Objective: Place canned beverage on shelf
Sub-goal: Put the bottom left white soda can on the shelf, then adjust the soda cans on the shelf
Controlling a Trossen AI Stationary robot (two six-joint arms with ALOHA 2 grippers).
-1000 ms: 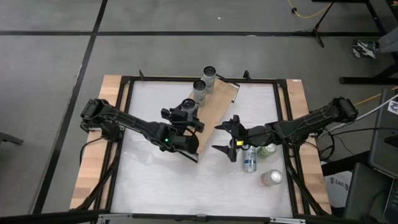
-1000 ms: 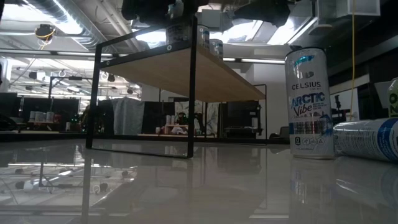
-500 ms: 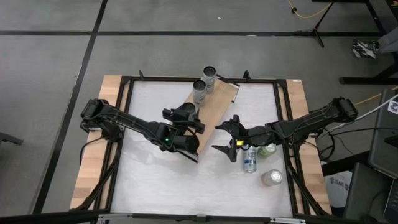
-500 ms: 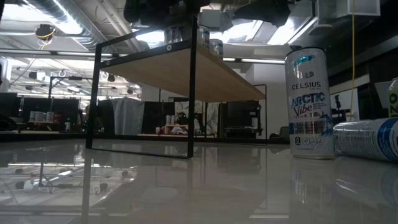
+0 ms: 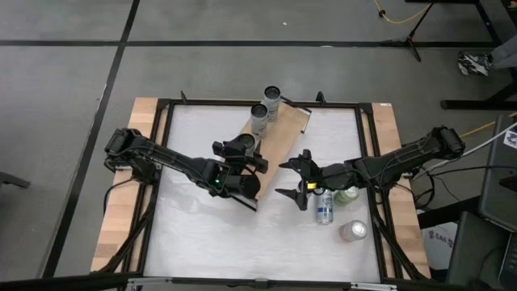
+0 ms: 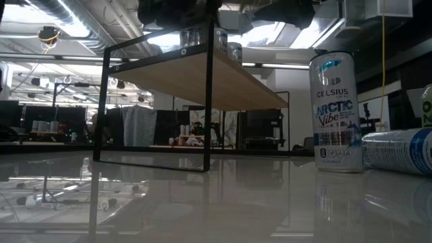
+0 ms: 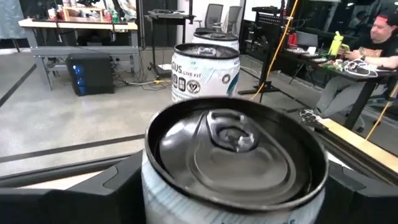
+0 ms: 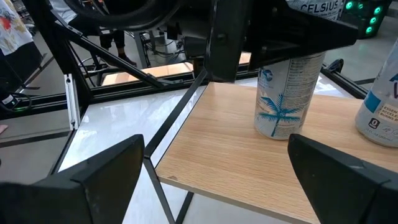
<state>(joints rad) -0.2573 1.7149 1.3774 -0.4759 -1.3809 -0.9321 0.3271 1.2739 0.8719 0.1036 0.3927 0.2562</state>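
Note:
The shelf [image 5: 283,133], a light-wood board on a black frame, stands slantwise in the middle of the table; it also shows in the low view [image 6: 202,77]. Two cans [image 5: 273,95] [image 5: 259,115] stand on its far end. My left gripper [image 5: 240,147] is over the board's middle, part open around a third silver can [image 7: 233,155], which also shows in the right wrist view [image 8: 289,93]. My right gripper [image 5: 295,179] hovers open and empty just right of the shelf's near end. My left gripper has the can's upper wall, just below the top rim [image 7: 146,180], between its two part-open fingers, one on each side. The fingers slant down at it from the table's near left. The can is upright, and its bottom [image 8: 273,132] appears to rest on the board.
A white-and-blue can [image 5: 325,206] stands right of my right gripper, with a green can [image 5: 347,194] beside it and another can [image 5: 353,231] nearer the front. In the low view one can lies on its side [image 6: 398,152]. People sit at desks beyond the table.
My left gripper has barely moved, staying over the shelf's middle; the can stays upright.

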